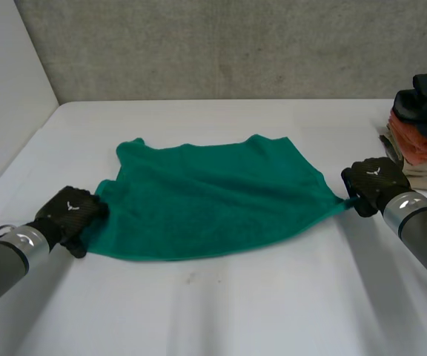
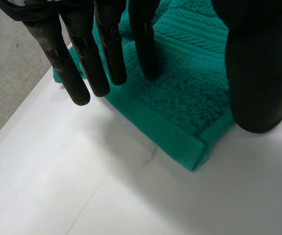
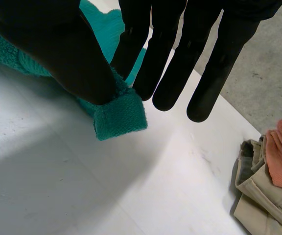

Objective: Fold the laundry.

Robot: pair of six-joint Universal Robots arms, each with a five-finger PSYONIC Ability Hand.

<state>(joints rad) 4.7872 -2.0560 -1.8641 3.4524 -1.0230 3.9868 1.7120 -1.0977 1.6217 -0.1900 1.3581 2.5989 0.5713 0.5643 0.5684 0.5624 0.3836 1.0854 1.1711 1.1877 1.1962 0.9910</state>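
A green towel (image 1: 213, 200) lies spread and slightly rumpled on the white table (image 1: 221, 304). My left hand (image 1: 69, 211) rests at the towel's near left corner. In the left wrist view its fingers (image 2: 82, 68) hang straight over that corner (image 2: 190, 112), thumb apart on the other side, so the hand is open with the cloth flat beneath. My right hand (image 1: 373, 182) is at the towel's right corner. There its thumb (image 3: 58, 54) pinches the corner (image 3: 121, 117) against the straight fingers, pulling the cloth into a point.
A pile of folded clothes (image 1: 421, 126), dark, orange and beige, stands at the table's right edge just behind my right hand; its beige and orange pieces (image 3: 273, 181) lie beyond that hand's fingertips. A grey wall runs along the back.
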